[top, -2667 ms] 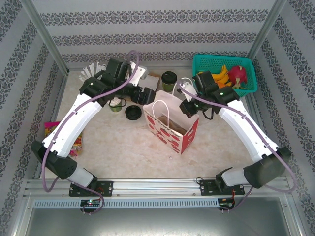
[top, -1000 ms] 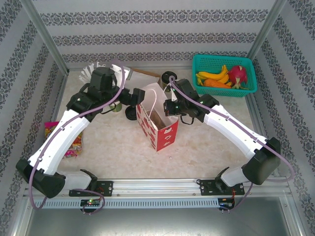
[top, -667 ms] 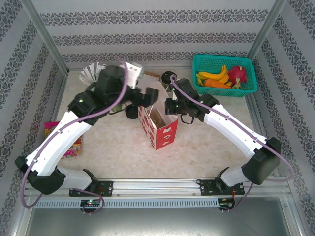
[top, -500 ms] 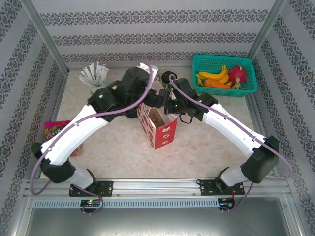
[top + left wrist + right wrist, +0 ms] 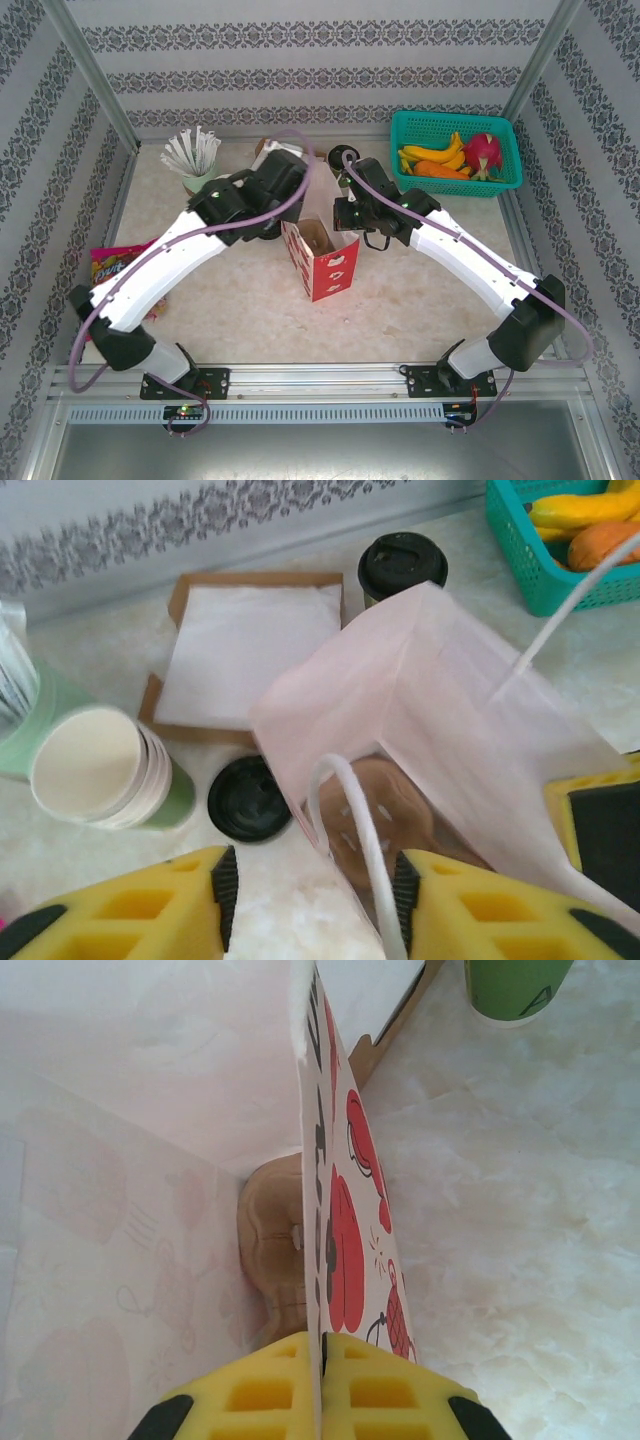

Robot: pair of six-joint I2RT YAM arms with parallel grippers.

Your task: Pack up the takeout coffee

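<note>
Through the overhead camera I'm watching the paper bag (image 5: 325, 262) standing open in the middle of the table (image 5: 240, 310). The left arm (image 5: 180, 250) is reaching over its left side and the right arm (image 5: 470, 255) over its right. The takeout coffee (image 5: 339, 157) is standing upright on the table just behind the bag, outside it, between the two wrists. A cup of straws (image 5: 193, 160) is sitting at the back left and a teal basket (image 5: 452, 118) of fruit at the back right. A snack packet (image 5: 112, 265) is lying near the left edge.

On the left wrist camera, the left gripper (image 5: 315, 910) is hanging over the bag's near rim with its fingers partway apart. One white handle (image 5: 362, 850) is rising through the gap, and I'm not seeing it pinched. The coffee's black lid is showing just past the bag's far rim, next to a brown tray of napkins (image 5: 250, 640). A stack of lidless cups (image 5: 100, 770) is sitting to the left. A loose black lid (image 5: 250, 800) is lying flat between that stack and the bag. The bag's mouth is gaping, with a brown moulded cup carrier showing inside.

On the right wrist camera, the right gripper (image 5: 320, 1375) is pressing its fingers together on the bag's upper edge. The red printed outside is to the right of the fingers and the pale inside to the left. The coffee's green base is standing on the table at the top right corner, apart from the bag.
</note>
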